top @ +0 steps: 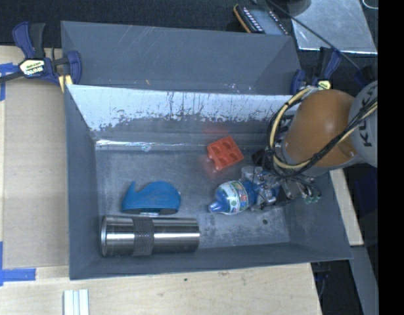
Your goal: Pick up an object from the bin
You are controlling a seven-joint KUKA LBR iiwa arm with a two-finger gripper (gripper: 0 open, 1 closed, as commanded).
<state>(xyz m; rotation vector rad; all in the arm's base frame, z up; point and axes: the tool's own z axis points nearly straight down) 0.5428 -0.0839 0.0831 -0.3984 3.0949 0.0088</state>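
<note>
Camera view: claw [266, 190] indistinct beside the small bottle [232, 197].

Target = small plastic bottle [233, 197], lying on its side on the bin [182, 58] floor. Blue cap, rounded body, label mostly blue with green and white patches. Long axis slightly tilted: cap end points toward the bin's front-left corner, base end toward the right wall. Position: right half of the floor, roughly midway between back and front walls, near the right wall, touching no wall. Base end sits right at the tool [270, 190]; can't tell contact.
</note>
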